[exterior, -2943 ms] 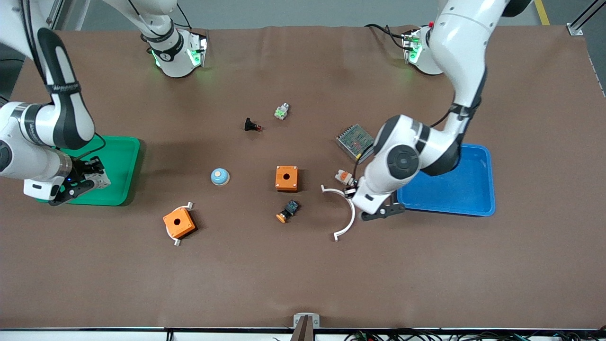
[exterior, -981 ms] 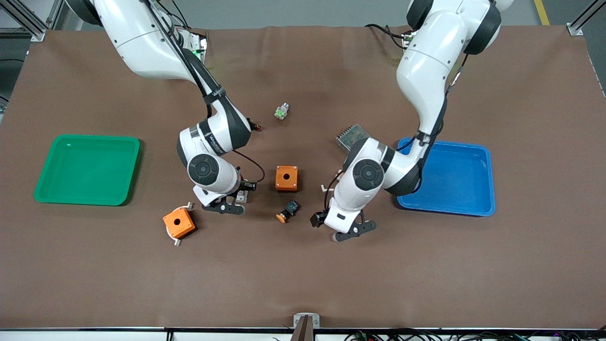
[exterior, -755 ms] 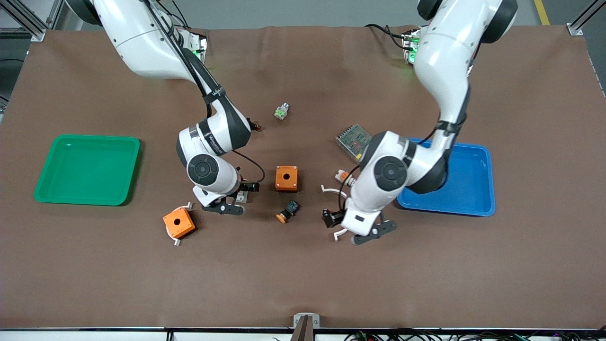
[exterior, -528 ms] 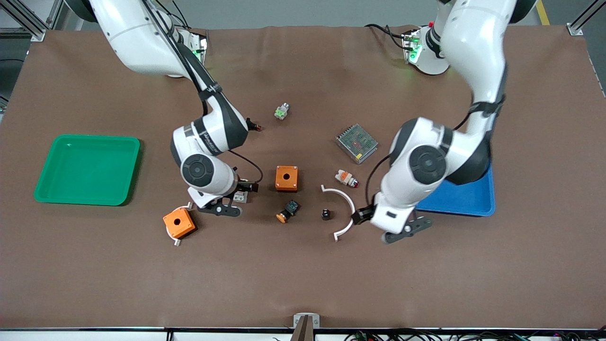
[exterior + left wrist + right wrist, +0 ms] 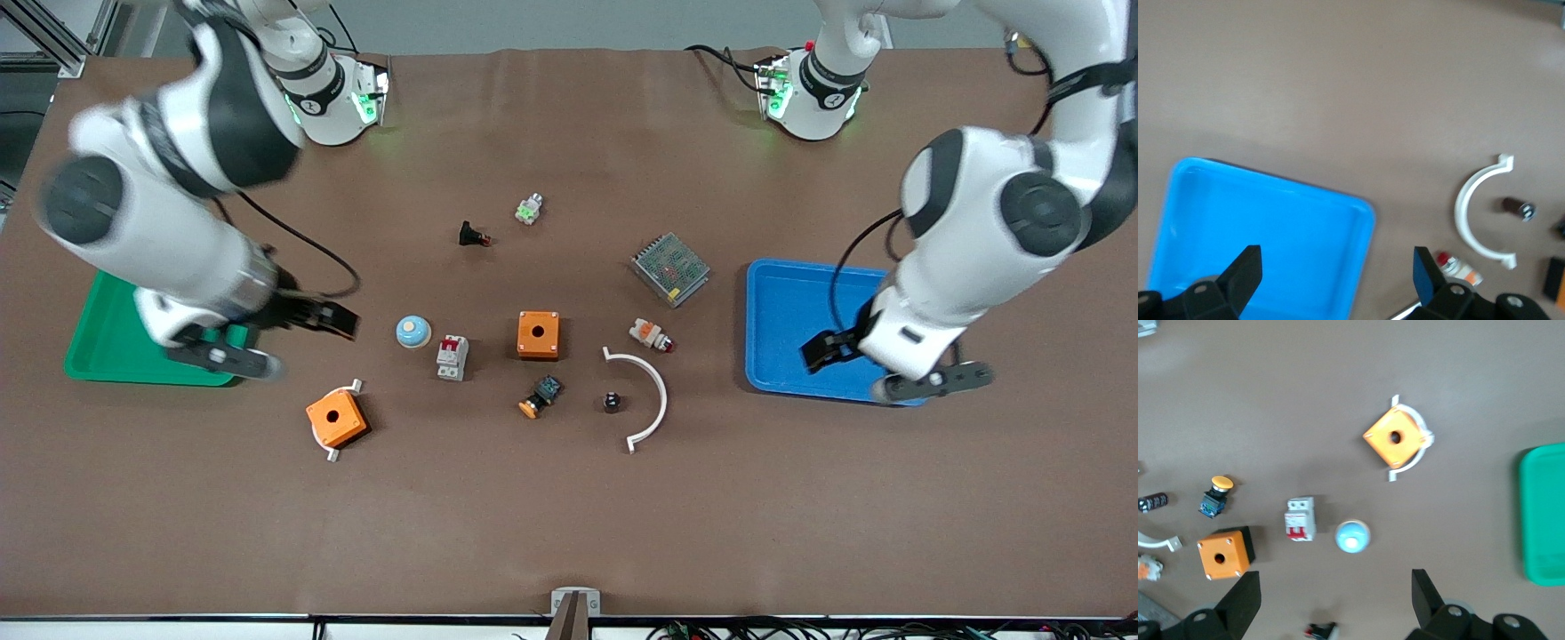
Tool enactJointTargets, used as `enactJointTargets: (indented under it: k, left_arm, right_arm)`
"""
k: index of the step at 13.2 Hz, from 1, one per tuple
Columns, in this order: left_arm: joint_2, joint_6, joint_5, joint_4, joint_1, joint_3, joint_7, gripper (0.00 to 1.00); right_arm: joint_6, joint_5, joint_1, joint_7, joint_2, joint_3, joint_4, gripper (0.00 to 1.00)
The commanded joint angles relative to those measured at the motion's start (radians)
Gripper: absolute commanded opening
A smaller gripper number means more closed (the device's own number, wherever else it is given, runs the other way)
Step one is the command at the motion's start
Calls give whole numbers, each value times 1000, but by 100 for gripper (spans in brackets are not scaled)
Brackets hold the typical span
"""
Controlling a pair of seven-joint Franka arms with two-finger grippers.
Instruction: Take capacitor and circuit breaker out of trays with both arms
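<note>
On the mat between the trays, the breaker [image 5: 452,357] lies beside a blue dome [image 5: 413,332] and the capacitor [image 5: 612,402] inside a white arc [image 5: 647,399], both out and free, so each gripper hangs wide and empty: right gripper [image 5: 298,338] over the green tray's [image 5: 107,342] edge, left gripper [image 5: 876,369] over the blue tray [image 5: 782,320].

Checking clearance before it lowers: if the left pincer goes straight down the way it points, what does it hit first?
Probably the bare floor of the blue tray, close to its corner rim. The open left pincer hangs over it, though depth is unclear.
</note>
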Motion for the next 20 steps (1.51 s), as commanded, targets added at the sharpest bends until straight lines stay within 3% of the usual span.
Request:
enactJointTargets:
  k: [1,4,6,11,16,20]
  left_arm:
    - [-86,-66,11,-37,55,-6,131,100]
    - [-108,-182,13,45,99,-5,198,100]
    - [-108,-273,11,110,114,-5,244,100]
    - [-106,-344,63,222,115,-6,272,100]
    - [-122,-344,59,225,114,-6,269,100]
    - [-120,-344,57,239,117,-6,272,100]
  right_arm:
    - [-45,6,-65,-183,-111,-41,-52,100]
    - [-77,-95,-147,-340,-200,-60,-90,100]
    - [-106,-95,-181,-400,-247,-89,-126,100]
    - [-109,-95,-200,-563,-309,-157,-192,100]
    - [-105,-92,-149,-646,-310,-207,-202,100]
    - [-92,-78,-160,-719,-307,-209,-201,100]
